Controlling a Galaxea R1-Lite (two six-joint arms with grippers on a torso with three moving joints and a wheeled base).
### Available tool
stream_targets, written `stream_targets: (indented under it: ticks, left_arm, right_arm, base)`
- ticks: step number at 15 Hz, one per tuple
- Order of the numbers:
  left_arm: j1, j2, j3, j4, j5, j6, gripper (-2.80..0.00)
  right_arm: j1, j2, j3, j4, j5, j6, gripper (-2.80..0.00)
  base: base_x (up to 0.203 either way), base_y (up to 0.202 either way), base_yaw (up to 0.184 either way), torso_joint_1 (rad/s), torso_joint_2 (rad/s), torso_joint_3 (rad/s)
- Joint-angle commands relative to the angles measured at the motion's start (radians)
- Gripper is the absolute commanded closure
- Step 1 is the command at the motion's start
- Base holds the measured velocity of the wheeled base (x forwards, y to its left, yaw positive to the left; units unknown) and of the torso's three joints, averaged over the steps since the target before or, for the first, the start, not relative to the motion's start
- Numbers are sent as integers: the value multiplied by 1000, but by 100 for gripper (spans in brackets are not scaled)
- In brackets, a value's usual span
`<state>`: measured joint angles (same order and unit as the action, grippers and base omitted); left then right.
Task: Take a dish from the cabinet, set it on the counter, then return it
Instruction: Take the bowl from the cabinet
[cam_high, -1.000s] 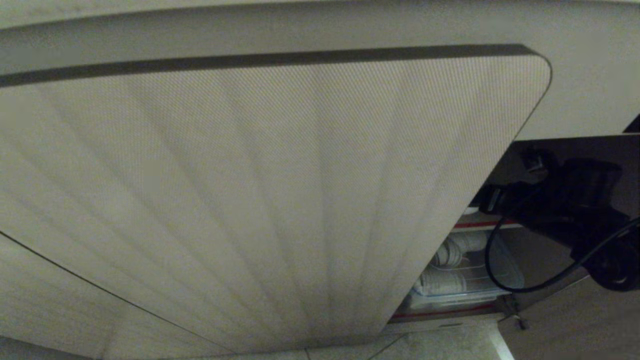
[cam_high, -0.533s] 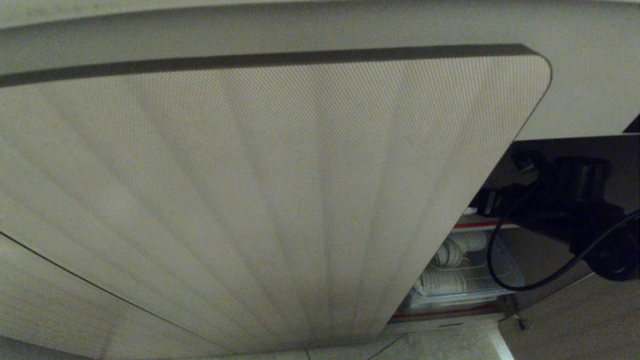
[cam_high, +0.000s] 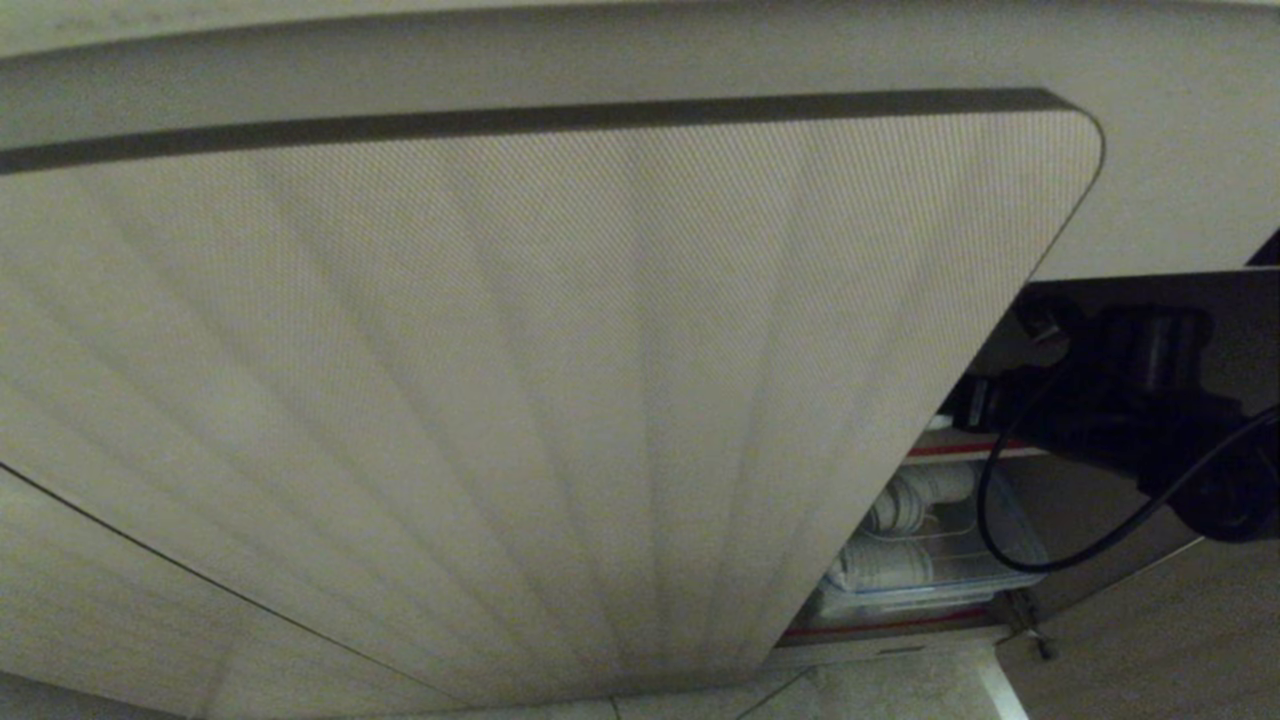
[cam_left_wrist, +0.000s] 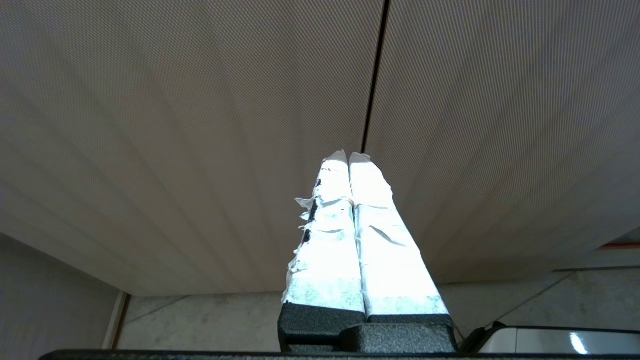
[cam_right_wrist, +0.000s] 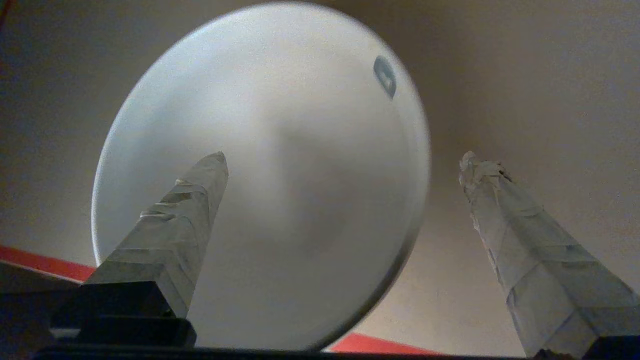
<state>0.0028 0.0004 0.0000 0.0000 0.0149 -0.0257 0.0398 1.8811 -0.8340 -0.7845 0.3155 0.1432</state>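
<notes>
Here, the right claw (cam_right_wrist: 342, 157) gapes around the smooth round ceramic dish (cam_right_wrist: 300, 165).

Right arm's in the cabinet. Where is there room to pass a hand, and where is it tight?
Free: the gap between the fluted door edge and the right arm. Crowded: the lower shelf's clear bin of white ware. The open right gripper straddles the dish, not touching.

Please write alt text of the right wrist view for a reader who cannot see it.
The white dish with a small blue-grey logo fills the view, between the right gripper's open taped fingers. A red shelf edge shows behind it.
</notes>
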Motion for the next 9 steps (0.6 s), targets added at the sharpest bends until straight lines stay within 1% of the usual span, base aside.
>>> stream_targets:
  ticks: [1, 5, 9]
  left_arm:
    - [0, 0, 0, 0, 0, 0, 0]
    - [0, 0, 0, 0, 0, 0, 0]
    - [0, 0, 0, 0, 0, 0, 0]
  right_arm:
    - [2, 6, -13, -8, 1, 1, -280]
    - [2, 20, -50, 9, 0, 4, -280]
    - [2, 24, -90, 66, 2, 6, -280]
  base:
    - [0, 0, 0, 0, 0, 0]
    - [0, 0, 0, 0, 0, 0]
    - [0, 0, 0, 0, 0, 0]
